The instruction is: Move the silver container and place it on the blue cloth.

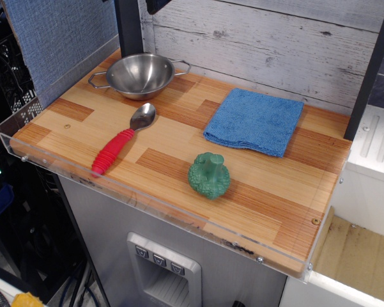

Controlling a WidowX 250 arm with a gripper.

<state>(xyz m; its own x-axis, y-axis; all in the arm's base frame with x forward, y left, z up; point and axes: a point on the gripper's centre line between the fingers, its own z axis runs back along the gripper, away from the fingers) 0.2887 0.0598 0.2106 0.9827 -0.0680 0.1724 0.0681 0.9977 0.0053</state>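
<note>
The silver container (139, 75) is a round shiny steel bowl with two thin wire loop handles. It stands upright and empty at the back left of the wooden table. The blue cloth (254, 121) lies flat and folded at the back right of the table, well apart from the bowl. Nothing rests on the cloth. No gripper shows in this view; only a dark upright post (129, 25) stands right behind the bowl.
A metal spoon with a red handle (122, 139) lies diagonally in front of the bowl. A green broccoli-like toy (209, 174) stands near the front middle. A clear acrylic rim (179, 217) edges the table. A white plank wall is behind.
</note>
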